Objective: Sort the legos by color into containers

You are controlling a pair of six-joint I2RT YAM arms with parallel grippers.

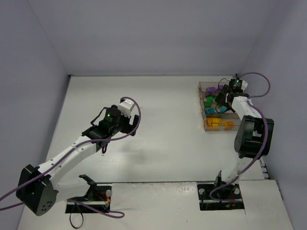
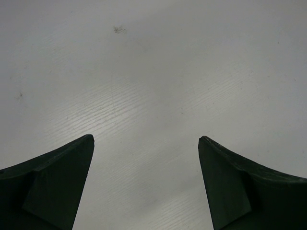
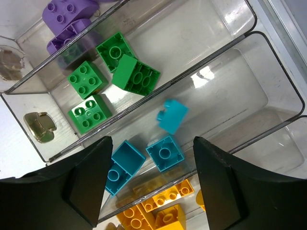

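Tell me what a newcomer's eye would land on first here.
The bright toys sorted in the clear containers at the table's far right: purple bricks, green bricks, teal bricks and orange bricks, each colour in its own bin. The right gripper hangs open over the teal bin, where one teal brick sits tilted. The left gripper hangs open over bare white table.
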